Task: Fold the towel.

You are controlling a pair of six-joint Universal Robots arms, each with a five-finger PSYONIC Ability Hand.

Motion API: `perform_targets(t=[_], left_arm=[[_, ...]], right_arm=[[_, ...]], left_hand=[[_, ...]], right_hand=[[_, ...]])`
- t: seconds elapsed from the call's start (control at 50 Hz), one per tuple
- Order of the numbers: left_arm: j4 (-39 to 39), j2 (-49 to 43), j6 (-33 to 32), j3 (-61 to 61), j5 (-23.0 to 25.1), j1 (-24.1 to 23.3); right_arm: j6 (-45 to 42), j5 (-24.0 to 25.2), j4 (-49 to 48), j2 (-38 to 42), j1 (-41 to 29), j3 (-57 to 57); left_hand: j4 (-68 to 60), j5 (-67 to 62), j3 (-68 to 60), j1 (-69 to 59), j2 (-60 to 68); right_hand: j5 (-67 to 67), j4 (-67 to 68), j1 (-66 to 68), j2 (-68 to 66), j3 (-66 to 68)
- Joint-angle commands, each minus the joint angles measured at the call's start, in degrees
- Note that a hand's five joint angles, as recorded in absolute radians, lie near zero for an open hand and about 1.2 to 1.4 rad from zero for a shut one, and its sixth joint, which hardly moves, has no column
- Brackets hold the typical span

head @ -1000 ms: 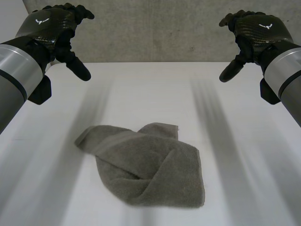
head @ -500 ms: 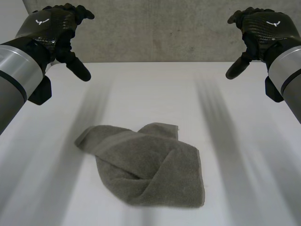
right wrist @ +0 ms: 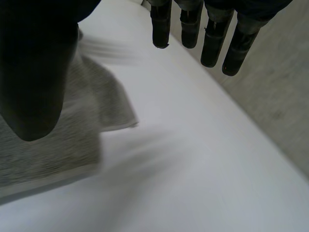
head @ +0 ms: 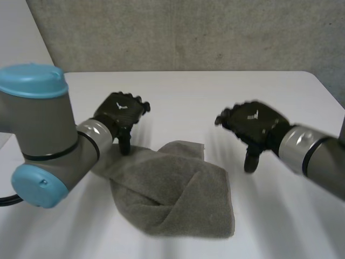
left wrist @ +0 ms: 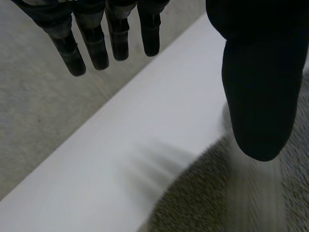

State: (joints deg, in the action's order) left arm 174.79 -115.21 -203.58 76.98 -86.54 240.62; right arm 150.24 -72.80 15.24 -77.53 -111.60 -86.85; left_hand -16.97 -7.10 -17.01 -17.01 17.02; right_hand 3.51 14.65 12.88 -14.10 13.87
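Left robot hand (head: 121,110) unclenched at towel (head: 172,189) edge; right robot hand (head: 256,123) unclenched beside towel.

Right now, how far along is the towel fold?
Nothing looks done: the towel lies bunched on the table, no neat fold. In hand: the left robot hand is open at its far left edge, the right robot hand open beside its right side; neither grips it. Left: grasping, flattening, folding.
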Motion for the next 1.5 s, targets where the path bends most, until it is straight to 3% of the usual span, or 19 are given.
perform_targets(t=[0.02,0.24,0.3,0.34,0.38,0.4,0.42,0.44,0.48,0.58,0.74,0.9,0.94,0.96,0.98,1.04,1.1,1.28,1.5], left_arm=[[-0.2,-3.8,-0.9,0.1,0.2,-1.0],[-4.2,-7.0,-1.8,-0.2,0.2,-1.6],[-4.9,-7.1,-3.8,-0.1,0.2,-1.6],[-4.9,-7.2,-5.6,-0.1,0.0,-1.6],[-4.9,-7.1,-5.9,-0.1,-0.2,-1.6],[-4.8,-7.0,-6.0,-0.2,-0.1,-1.6],[-4.8,-7.0,-6.0,-0.2,-0.1,-1.6],[-4.7,-6.7,-6.0,-0.9,-0.3,-1.6],[-4.4,-6.2,-6.0,-1.6,-0.4,-1.6],[1.0,-2.5,-4.5,-6.8,-2.7,-2.4],[24.2,12.0,10.7,-8.2,-9.6,-5.0],[25.1,15.7,14.6,-2.7,-11.1,-4.8],[24.9,15.9,14.6,-0.9,-10.9,-4.7],[24.9,15.9,14.6,-0.9,-10.9,-4.7],[24.6,16.3,14.5,1.6,-10.8,-4.6],[24.5,18.9,14.2,7.3,-10.6,-4.3],[24.8,22.3,14.2,12.6,-10.1,-3.5],[25.2,34.2,14.4,21.3,-10.1,-0.2],[24.7,43.5,14.7,24.4,-10.1,0.5]], right_arm=[[10.4,-0.4,-12.3,1.2,0.0,-10.5],[21.1,-0.6,-14.5,12.4,-0.4,-10.5],[22.2,-0.7,-14.6,14.3,-1.4,-9.6],[22.9,-0.7,-14.7,14.8,-2.0,-9.0],[24.7,-0.8,-15.2,15.5,-3.1,-7.7],[24.7,-0.8,-15.2,15.5,-3.1,-7.7],[25.4,-0.9,-15.6,15.6,-3.4,-6.9],[26.1,-1.4,-16.1,15.2,-3.5,-6.0],[26.2,-2.3,-16.9,14.4,-3.5,-4.3],[25.2,-6.1,-19.2,6.3,-3.0,4.2],[24.2,-5.8,-22.4,-2.5,-2.5,20.4],[22.8,-4.3,-21.1,-2.4,-4.6,16.9],[20.4,-3.9,-20.2,-1.9,-5.5,12.3],[20.4,-3.9,-20.2,-1.9,-5.5,12.2],[19.1,-3.9,-19.7,-1.1,-5.6,10.2],[16.5,-4.4,-18.4,2.6,-5.6,6.8],[16.3,-4.5,-16.6,6.6,-5.6,6.1],[21.9,-4.1,-11.0,18.4,-6.8,10.6],[39.8,3.4,-7.1,32.3,-10.2,22.2]], left_hand=[[-9.5,-9.4,-9.5,-9.5,9.5],[-20.0,-19.9,-20.0,-20.0,19.9],[-29.7,-29.6,-29.7,-29.7,29.7],[-49.6,-49.5,-49.6,-49.6,49.6],[-60.1,-60.0,-60.1,-60.1,60.0],[-63.0,-62.9,-63.0,-63.0,62.9],[-63.0,-62.9,-63.0,-63.0,63.0],[-63.0,-62.9,-63.0,-63.0,63.0],[-63.0,-62.9,-63.0,-63.0,63.0],[-63.0,-62.9,-63.0,-63.0,63.0],[-63.0,-62.9,-63.0,-63.0,63.0],[-63.0,-62.9,-63.0,-63.0,63.0],[-63.0,-62.9,-63.0,-63.0,63.0],[-63.0,-62.9,-63.0,-63.0,63.0],[-63.0,-62.9,-63.0,-63.0,63.0],[-63.0,-62.9,-63.0,-63.0,63.0],[-63.0,-62.9,-63.0,-63.0,63.0],[-63.0,-62.9,-63.0,-63.0,63.0],[-63.0,-62.9,-63.0,-63.0,63.0]], right_hand=[[-3.5,-4.7,-2.9,4.1,-3.9],[-3.5,-4.7,-2.9,4.1,-3.9],[-2.1,-3.2,-1.4,2.7,-2.4],[5.7,4.5,6.3,-5.1,5.3],[34.6,33.4,35.2,-34.0,34.2],[34.8,33.6,35.4,-34.2,34.4],[59.1,57.9,59.7,-58.5,58.7],[66.4,65.3,67.0,-65.8,66.1],[66.5,65.3,67.1,-65.9,66.1],[66.5,65.3,67.1,-65.9,66.1],[66.5,65.3,67.1,-65.9,66.1],[66.2,65.1,66.8,-65.6,65.9],[33.8,32.6,34.4,-33.2,33.4],[33.6,32.4,34.2,-33.0,33.2],[20.1,18.9,20.7,-19.5,19.7],[4.0,2.9,4.7,-3.4,3.7],[-3.5,-4.7,-2.9,4.1,-3.9],[-3.5,-4.7,-2.9,4.1,-3.9],[-3.5,-4.7,-2.9,4.1,-3.9]])
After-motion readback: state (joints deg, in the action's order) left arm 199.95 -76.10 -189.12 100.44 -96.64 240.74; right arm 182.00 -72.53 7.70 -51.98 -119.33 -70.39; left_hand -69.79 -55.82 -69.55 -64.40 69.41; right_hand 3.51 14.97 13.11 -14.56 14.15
